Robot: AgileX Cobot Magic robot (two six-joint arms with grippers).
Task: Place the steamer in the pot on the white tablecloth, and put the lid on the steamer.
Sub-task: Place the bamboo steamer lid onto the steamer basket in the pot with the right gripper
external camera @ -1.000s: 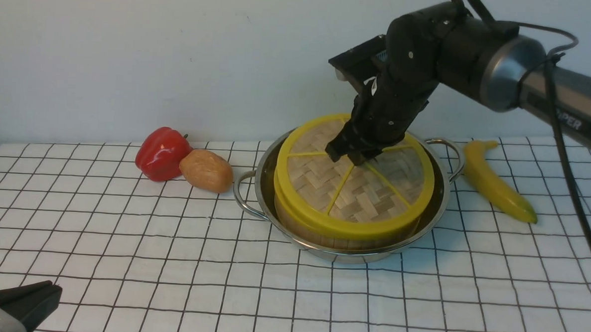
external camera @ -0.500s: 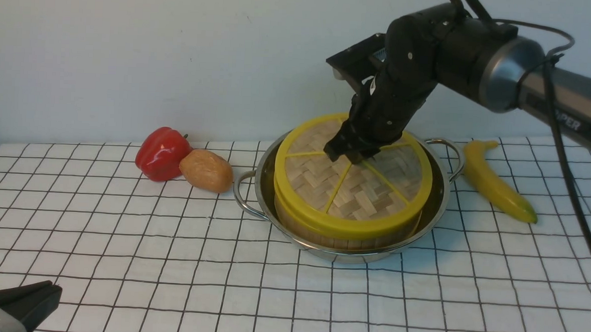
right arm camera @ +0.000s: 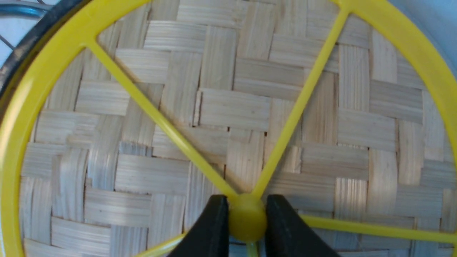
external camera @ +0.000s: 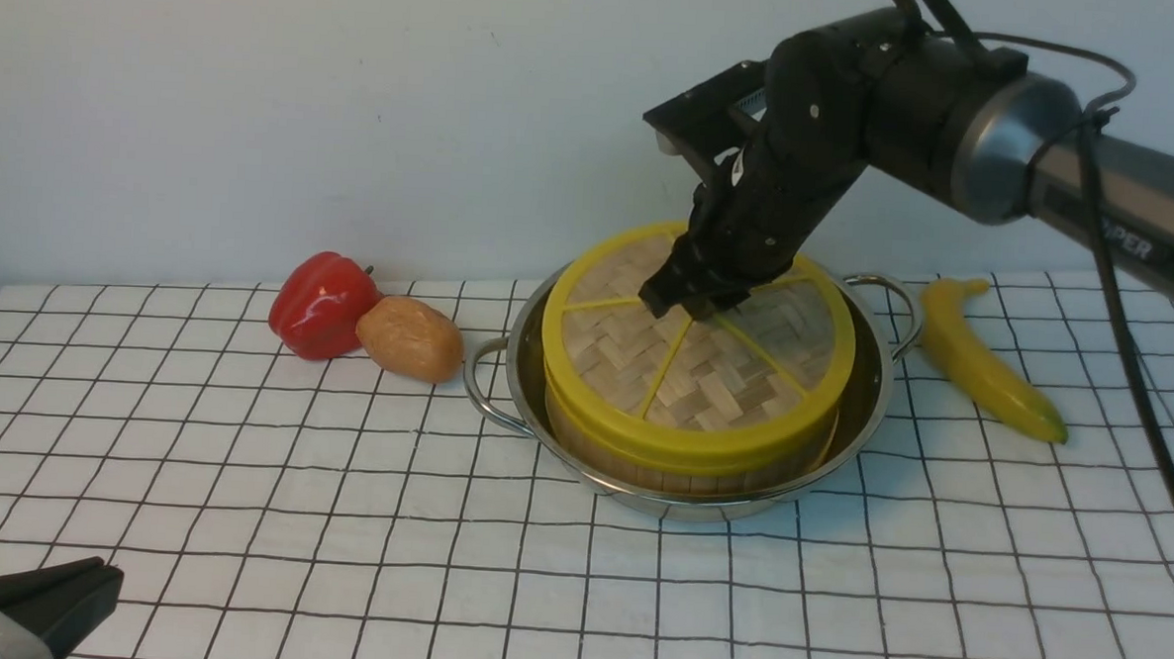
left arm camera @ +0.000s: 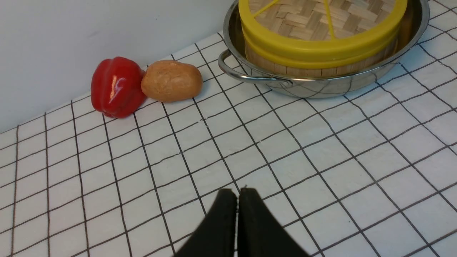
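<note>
Fingers [right arm camera: 210, 228] (right) have seemingly kept lid [external camera: 684, 373] roughly level.

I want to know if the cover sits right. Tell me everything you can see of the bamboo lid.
The lid is a flat round disc of pale woven bamboo strips with a yellow rim, thin yellow spokes and a yellow knob at the centre. It lies roughly level on the steamer, which stands in the pot. The right gripper is shut on the knob.

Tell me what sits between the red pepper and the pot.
A brown potato, beside the pepper, apart from the pot; front and left wrist views show it.
</note>
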